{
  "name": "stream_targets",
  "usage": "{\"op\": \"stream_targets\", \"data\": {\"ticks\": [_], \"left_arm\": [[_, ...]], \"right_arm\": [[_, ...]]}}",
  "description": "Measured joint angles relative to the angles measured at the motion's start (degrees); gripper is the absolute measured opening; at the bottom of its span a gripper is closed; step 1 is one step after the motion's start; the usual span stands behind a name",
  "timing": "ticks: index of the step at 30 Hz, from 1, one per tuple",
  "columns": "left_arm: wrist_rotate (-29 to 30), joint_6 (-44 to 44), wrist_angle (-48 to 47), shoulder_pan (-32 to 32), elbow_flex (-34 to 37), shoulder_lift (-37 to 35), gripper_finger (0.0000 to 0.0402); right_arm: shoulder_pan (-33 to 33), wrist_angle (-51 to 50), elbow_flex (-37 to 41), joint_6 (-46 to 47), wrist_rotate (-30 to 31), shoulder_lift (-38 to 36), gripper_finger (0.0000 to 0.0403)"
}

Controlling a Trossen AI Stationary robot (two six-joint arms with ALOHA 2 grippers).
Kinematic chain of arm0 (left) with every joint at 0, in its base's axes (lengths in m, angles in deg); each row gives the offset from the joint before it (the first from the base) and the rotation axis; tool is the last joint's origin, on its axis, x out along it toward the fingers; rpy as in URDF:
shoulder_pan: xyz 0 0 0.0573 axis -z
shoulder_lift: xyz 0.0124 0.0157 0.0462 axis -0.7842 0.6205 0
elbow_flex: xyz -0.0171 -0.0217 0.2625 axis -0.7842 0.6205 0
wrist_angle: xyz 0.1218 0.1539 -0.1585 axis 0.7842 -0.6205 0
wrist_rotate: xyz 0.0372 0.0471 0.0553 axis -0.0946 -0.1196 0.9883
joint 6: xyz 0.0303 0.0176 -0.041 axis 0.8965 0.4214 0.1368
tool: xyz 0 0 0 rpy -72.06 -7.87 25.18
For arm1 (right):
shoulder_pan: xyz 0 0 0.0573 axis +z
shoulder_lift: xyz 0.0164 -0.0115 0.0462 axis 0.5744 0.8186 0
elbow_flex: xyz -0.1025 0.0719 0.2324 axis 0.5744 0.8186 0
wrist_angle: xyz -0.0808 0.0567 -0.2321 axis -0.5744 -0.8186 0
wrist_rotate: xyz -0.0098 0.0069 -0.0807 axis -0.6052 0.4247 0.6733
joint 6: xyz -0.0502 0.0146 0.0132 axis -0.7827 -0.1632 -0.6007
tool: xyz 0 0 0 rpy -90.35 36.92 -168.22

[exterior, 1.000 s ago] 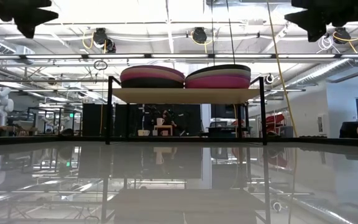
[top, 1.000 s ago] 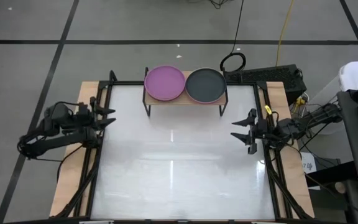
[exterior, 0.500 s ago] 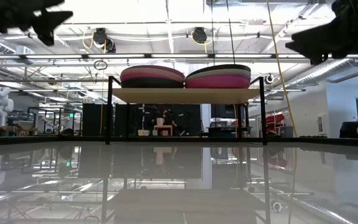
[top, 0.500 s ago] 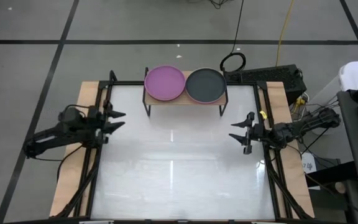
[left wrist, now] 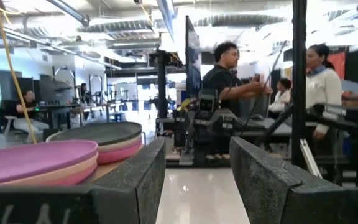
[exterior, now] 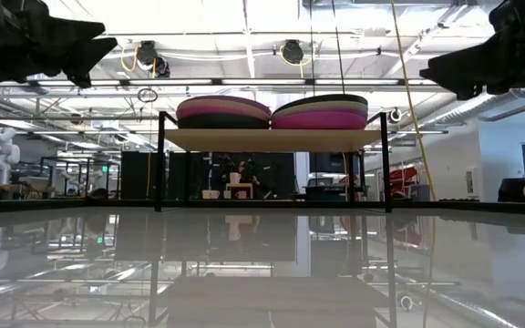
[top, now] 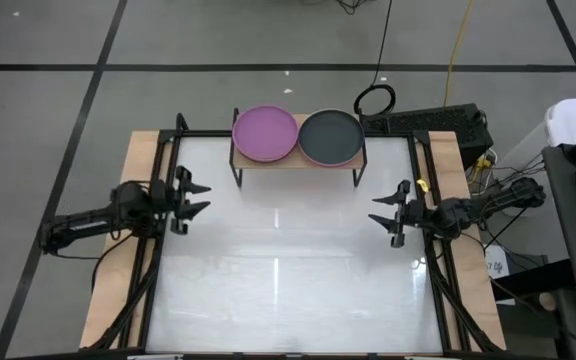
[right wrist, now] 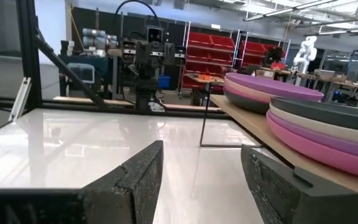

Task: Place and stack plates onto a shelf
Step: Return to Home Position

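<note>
Plates [top: 265, 133] on shelf [exterior: 272, 139] at 12 o'clock, likely stiff, light, grab by rim; left gripper [top: 200, 197] at 9, right gripper [top: 378, 210] at 3, both spread empty

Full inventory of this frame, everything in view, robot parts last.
White glossy tabletop: one.
Light-wood shelf on black legs: one, at the tabletop's far edge.
Purple round matte plate: one, tops the left stack on the shelf.
Black round matte plate: one, tops the right stack.
Plates beneath: pink, beige and dark layers; count unclear.
People: several, in the room beyond.
Left gripper: open, empty, at the tabletop's left edge.
Right gripper: open, empty, at its right edge.
</note>
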Motion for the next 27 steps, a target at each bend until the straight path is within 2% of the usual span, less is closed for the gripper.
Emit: {"op": "stream_targets", "data": {"ticks": [12, 27], "left_arm": [[0.0, 3.65, -6.94, 0.87, 0.0, 0.07, 0.0184], [0.02, 3.59, -7.03, 0.87, 0.0, 0.07, 0.0184]], "right_arm": [[0.0, -4.62, 0.11, 0.09, 2.02, 0.0, 0.0196], [0.0, -7.27, 0.17, 1.25, 1.97, 0.0, 0.0196]]}}
